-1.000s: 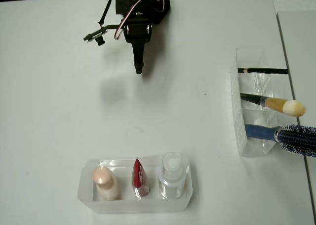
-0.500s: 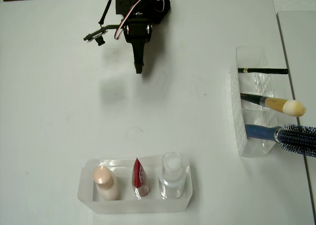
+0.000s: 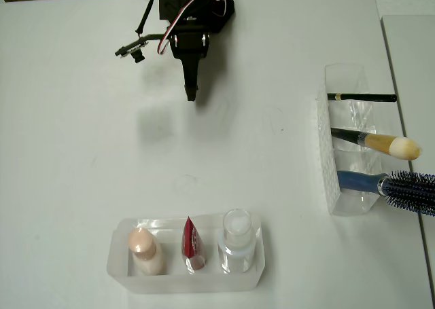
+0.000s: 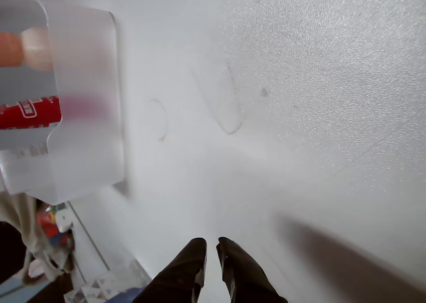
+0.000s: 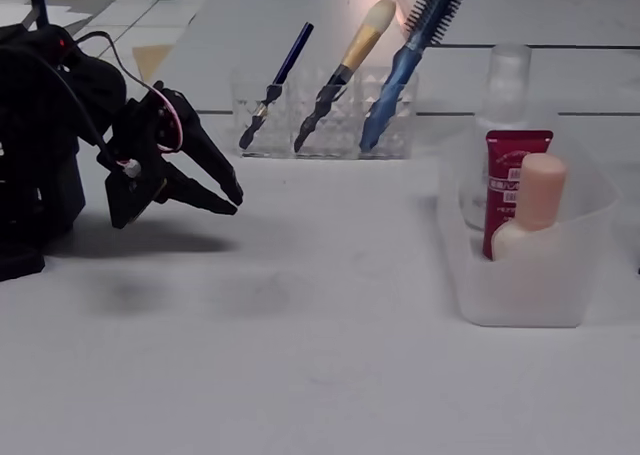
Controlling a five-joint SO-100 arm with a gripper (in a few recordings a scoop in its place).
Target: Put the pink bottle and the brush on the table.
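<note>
The pink bottle [image 3: 144,249] [image 5: 535,205] stands upright at the left end of a clear plastic tray [image 3: 121,271] [image 5: 525,290]; its blurred cap [image 4: 20,48] shows at the left edge of the wrist view. The brush [image 3: 380,144] [image 5: 352,53] leans in the middle slot of a clear holder [image 3: 327,180] [image 5: 320,120]. My black gripper [image 3: 191,95] [image 4: 212,248] [image 5: 236,201] hangs low over the white table [image 3: 272,64], far from both, its fingers together with nothing between them.
In the tray, a red tube [image 3: 192,244] and a clear white-capped bottle [image 3: 238,241] stand beside the pink bottle. The holder also carries a thin black stick [image 3: 363,97] and a blue hairbrush [image 3: 401,187]. The table's right edge lies just past the holder.
</note>
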